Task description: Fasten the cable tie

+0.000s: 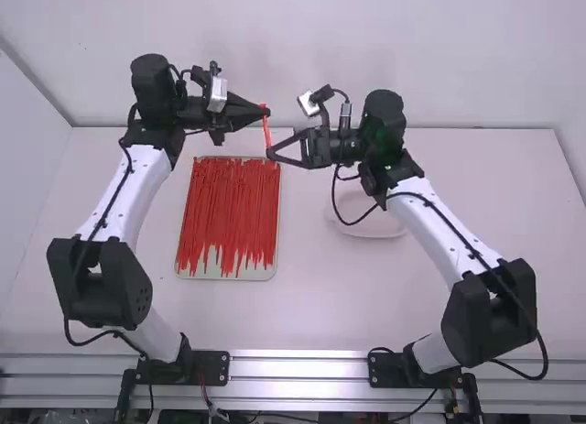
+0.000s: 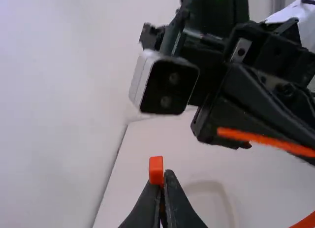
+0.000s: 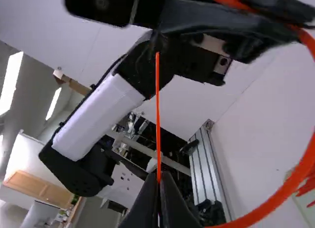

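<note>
One orange-red cable tie [image 1: 265, 129] is held in the air between both arms, above the far end of the tray. My left gripper [image 1: 259, 111] is shut on the tie's square head [image 2: 156, 169], which sticks out past its fingertips. My right gripper [image 1: 273, 152] is shut on the tie's thin tail [image 3: 157, 114]. The strap bends round in a loop [image 3: 290, 183] between the two. In the left wrist view the tail [image 2: 261, 139] points out from the right gripper toward the head, a short gap apart.
A flat tray [image 1: 188, 270] with many red cable ties [image 1: 229, 213] lies on the white table below the grippers. A white dish [image 1: 366, 224] with a black cable across it sits under the right arm. The back wall is close behind.
</note>
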You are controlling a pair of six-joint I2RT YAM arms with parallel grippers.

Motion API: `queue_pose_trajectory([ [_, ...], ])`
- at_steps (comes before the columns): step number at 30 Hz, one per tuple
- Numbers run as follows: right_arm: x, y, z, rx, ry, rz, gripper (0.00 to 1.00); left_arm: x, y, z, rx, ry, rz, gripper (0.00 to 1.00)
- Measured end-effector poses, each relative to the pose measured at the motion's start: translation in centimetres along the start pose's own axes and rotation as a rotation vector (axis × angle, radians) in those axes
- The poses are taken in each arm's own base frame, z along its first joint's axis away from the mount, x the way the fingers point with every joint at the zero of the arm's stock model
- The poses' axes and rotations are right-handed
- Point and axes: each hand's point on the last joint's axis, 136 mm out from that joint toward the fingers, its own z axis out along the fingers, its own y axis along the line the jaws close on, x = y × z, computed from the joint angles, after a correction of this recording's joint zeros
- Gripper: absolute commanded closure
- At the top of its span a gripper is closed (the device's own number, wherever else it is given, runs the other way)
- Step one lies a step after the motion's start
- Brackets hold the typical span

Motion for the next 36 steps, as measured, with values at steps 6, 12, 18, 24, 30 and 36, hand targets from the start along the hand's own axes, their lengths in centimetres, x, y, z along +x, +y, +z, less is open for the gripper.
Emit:
queue_pose_trajectory([
  [6,-0.1,-0.2,-0.1,0.008,-0.008,-0.022,1.0,-0.7,0.0,0.0,0.01,-0.009,0.027,0.98],
  [12,-0.6,-0.5,-0.1,0.026,-0.033,-0.03,1.0,-0.7,-0.1,0.2,0.014,-0.01,0.007,0.98],
  [18,-0.9,-0.7,-0.3,0.038,-0.052,-0.028,1.0,-0.7,-0.1,0.2,0.014,-0.01,0.005,0.98],
  [24,-1.4,-1.1,-0.6,0.054,-0.076,-0.029,1.0,-0.4,0.1,0.6,-0.004,-0.002,-0.004,0.98],
  [30,-1.5,-1.1,-0.7,0.057,-0.081,-0.028,1.0,0.2,0.2,1.7,-0.022,0.011,0.001,0.98],
  [36,-1.9,-1.3,-1.4,0.066,-0.096,-0.025,1.0,0.3,0.6,1.7,-0.042,0.019,0.032,0.98],
])
